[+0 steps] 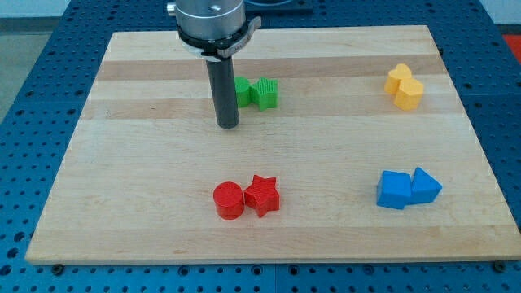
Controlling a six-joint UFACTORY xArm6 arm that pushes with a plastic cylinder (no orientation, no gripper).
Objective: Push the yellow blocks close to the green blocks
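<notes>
Camera view: my tip beside green blocks, yellow blocks well apart.

Pale wooden counter with four tight pairs of small plastic blocks, well apart from one another. Near the view's top centre, two green blocks, touching, with my tip just beside them at their lower left, the dark rod hiding part of the left one. Top right: two yellow blocks, touching. Between green and yellow, bare wood, nothing in the way. Bottom centre: red cylinder touching red star. Bottom right: blue cube touching another blue block. Wide bare lane across the middle, between the upper and lower pairs.
</notes>
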